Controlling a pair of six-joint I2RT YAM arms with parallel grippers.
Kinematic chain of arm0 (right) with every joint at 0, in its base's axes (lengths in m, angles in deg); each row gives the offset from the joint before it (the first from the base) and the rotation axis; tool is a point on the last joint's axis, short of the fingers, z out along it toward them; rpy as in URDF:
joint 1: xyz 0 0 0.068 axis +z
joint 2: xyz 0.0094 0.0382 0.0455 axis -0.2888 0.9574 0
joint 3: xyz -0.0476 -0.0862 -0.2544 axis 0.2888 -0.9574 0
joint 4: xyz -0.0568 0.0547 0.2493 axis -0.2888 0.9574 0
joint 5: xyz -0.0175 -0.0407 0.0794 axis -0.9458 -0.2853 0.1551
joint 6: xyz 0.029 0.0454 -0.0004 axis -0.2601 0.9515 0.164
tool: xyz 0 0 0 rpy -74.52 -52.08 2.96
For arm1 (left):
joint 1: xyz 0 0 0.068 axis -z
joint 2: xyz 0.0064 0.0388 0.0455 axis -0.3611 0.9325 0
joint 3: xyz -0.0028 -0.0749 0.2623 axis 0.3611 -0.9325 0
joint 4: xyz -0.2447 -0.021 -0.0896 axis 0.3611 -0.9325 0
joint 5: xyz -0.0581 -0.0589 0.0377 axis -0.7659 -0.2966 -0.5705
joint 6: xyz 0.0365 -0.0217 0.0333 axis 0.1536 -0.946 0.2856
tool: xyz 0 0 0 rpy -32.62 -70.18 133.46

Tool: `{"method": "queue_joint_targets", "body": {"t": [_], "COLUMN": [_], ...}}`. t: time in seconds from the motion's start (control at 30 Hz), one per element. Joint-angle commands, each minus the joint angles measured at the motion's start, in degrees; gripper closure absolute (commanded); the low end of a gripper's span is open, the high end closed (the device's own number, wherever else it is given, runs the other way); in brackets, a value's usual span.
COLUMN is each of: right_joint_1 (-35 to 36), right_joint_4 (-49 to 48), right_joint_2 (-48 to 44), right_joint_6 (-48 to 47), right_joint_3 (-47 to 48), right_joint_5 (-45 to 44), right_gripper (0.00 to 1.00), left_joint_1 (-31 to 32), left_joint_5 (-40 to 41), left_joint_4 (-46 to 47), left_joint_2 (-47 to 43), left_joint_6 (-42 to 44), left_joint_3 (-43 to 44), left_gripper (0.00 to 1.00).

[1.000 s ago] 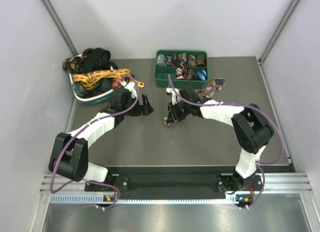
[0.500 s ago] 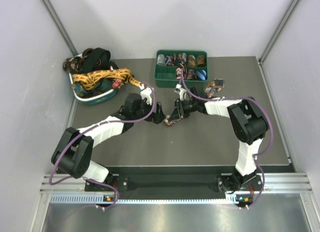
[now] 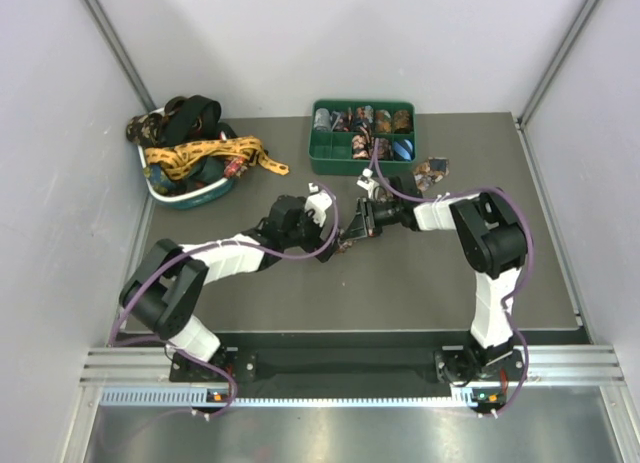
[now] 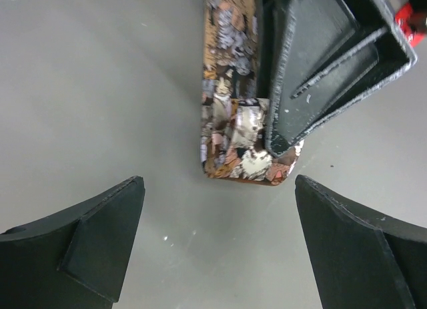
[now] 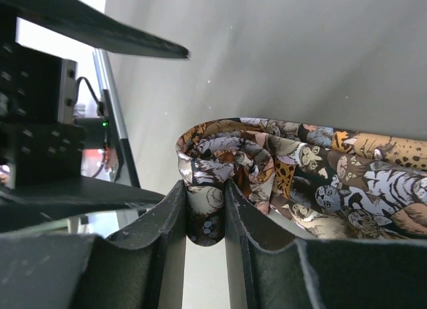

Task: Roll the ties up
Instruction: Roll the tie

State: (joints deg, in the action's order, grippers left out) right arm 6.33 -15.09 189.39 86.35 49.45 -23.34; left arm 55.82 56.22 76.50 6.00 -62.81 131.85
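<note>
The tie [image 3: 344, 246] lies mid-table between the left gripper [image 4: 219, 186] and right gripper [image 5: 205, 189]. Behind it sits a tray [image 3: 318, 164] of rolls [image 3: 377, 121] — back left, a basket [image 3: 190, 198] of ties [image 3: 200, 149].

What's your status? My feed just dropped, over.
Right hand shut on brown patterned tie, end curled. Left hand open, facing that end. Only the tie between them.
</note>
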Motion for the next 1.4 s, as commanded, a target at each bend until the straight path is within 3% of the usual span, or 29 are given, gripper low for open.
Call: {"method": "queue_joint_targets", "body": {"t": [0.0,0.5,0.93,1.37], "right_joint_1": [-1.1,-3.5,-5.7,-6.4], "right_joint_4": [-4.5,-5.5,-20.8,-21.7], "right_joint_2": [1.7,4.2,8.9,8.9], "right_joint_6": [0.0,0.8,11.3,12.5], "right_joint_3": [-0.9,-0.1,-3.2,-4.1], "right_joint_5": [0.5,1.3,6.2,5.8], "right_gripper": [0.88,0.88,0.88,0.88], "left_joint_1": [1.6,3.5,3.5,5.2], "left_joint_5": [-0.9,-4.2,-6.3,-0.8], "left_joint_4": [4.9,-6.1,-12.4,-15.9], "left_joint_2": [2.8,12.5,17.6,20.0], "left_joint_6": [4.7,10.6,12.4,14.6], "left_joint_3": [2.6,15.3,19.8,22.1], "left_gripper": [0.01,0.06,0.11,0.23]}}
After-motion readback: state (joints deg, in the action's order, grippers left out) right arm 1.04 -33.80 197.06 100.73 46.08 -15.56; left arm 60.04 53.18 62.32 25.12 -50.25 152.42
